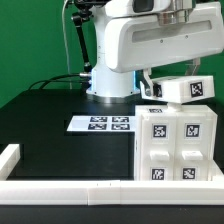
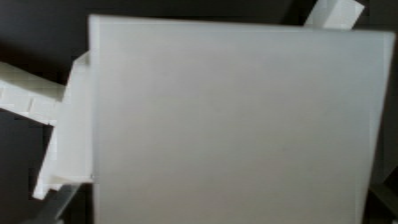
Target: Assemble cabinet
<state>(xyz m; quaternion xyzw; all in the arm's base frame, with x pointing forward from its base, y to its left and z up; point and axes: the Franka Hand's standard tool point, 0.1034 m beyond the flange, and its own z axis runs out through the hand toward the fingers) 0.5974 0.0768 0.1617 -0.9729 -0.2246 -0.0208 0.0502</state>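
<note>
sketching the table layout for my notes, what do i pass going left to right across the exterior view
Left end of the border rail → marker board → cabinet

Black desk (image 1: 50,110), four things sitting on it right now.
The marker board (image 1: 103,124) lies flat near the middle. The cabinet (image 1: 177,145) stands upright at the exterior view's right, just behind the low white border rail (image 1: 70,190), which runs along the front edge and turns up the left side. At the back sits the arm's white base (image 1: 112,85).
</note>
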